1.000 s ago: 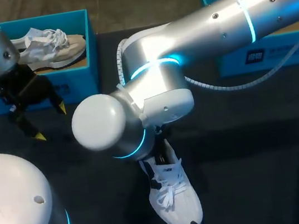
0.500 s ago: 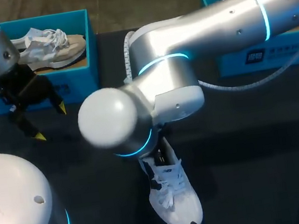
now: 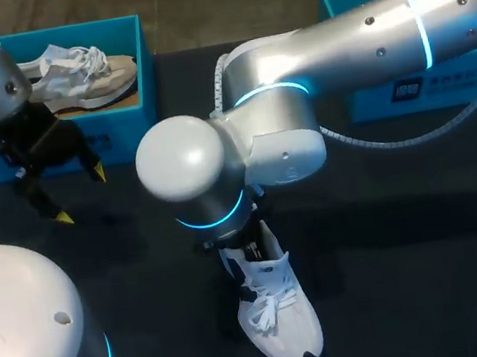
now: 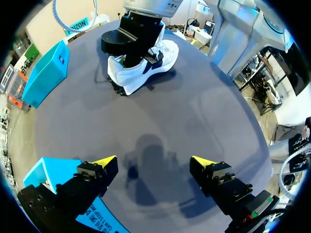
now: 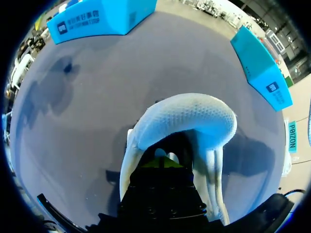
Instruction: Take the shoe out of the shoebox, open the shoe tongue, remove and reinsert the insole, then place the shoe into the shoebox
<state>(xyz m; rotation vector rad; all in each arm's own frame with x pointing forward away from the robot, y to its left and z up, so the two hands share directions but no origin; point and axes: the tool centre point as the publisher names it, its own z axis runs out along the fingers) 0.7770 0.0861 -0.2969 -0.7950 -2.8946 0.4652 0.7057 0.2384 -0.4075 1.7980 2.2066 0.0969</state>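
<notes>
Dark tabletop [image 3: 387, 210], lower centre: right gripper [image 5: 163, 159], aperture indiscernible inside white mesh sneaker [image 3: 283, 324], may drag it; left gripper [image 4: 154, 160] gapes empty.

Not much legible here, honestly. The blue box [image 3: 371, 100] well off to the side of my right gripper [image 5: 164, 158] has a dark printed patch [image 3: 407, 90] on its wall, but the characters are too small for me to make out. The shoebox [image 3: 127, 123] just beside my left gripper [image 4: 154, 162] carries dark print on its front wall, partly hidden by that gripper and just as unreadable. The white shoe [image 3: 287, 324] my right gripper is down in has a small dark mark near the tongue. I can't read that either.
</notes>
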